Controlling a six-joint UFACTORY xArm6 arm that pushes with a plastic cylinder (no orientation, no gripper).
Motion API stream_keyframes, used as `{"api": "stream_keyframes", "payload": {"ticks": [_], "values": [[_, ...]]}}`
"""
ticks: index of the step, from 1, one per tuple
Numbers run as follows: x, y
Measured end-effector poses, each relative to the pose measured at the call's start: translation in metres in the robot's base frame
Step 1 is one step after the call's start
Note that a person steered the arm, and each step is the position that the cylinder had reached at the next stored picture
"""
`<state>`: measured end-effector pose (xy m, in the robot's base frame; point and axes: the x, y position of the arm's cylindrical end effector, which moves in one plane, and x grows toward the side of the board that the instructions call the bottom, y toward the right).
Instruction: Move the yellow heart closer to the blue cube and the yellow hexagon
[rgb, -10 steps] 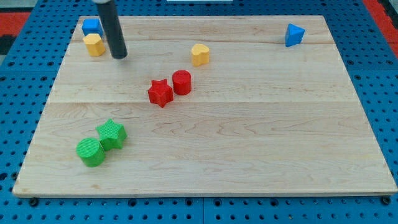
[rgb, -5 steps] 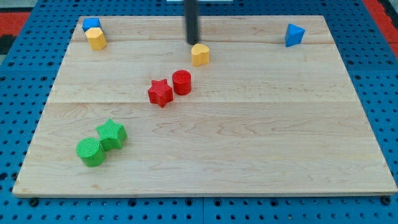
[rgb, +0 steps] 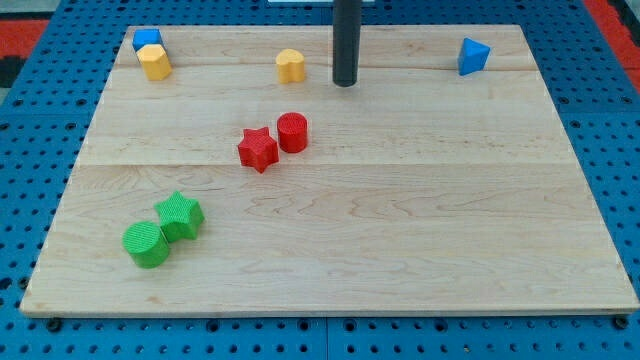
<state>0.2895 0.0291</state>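
The yellow heart (rgb: 290, 65) lies on the wooden board near the view's top, left of centre. The blue cube (rgb: 147, 39) sits at the board's top left corner, with the yellow hexagon (rgb: 154, 62) touching it just below. My tip (rgb: 345, 81) rests on the board a short way to the right of the yellow heart, not touching it. The rod rises straight up out of the view's top.
A red star (rgb: 258, 149) and a red cylinder (rgb: 292, 132) touch near the board's middle. A green star (rgb: 180, 215) and a green cylinder (rgb: 147, 245) touch at the lower left. A blue triangular block (rgb: 473, 56) sits at the top right.
The rod swept from beside the yellow hexagon to the right. The yellow heart has moved up and to the left, toward the blue cube. My tip now stands right of the heart.
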Motion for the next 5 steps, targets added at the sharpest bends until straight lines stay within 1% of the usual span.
{"api": "stream_keyframes", "payload": {"ticks": [1,2,3,4,5], "values": [[-0.016,-0.098],[-0.031,-0.170],[-0.028,-0.162],[-0.016,-0.145],[-0.012,-0.163]]}}
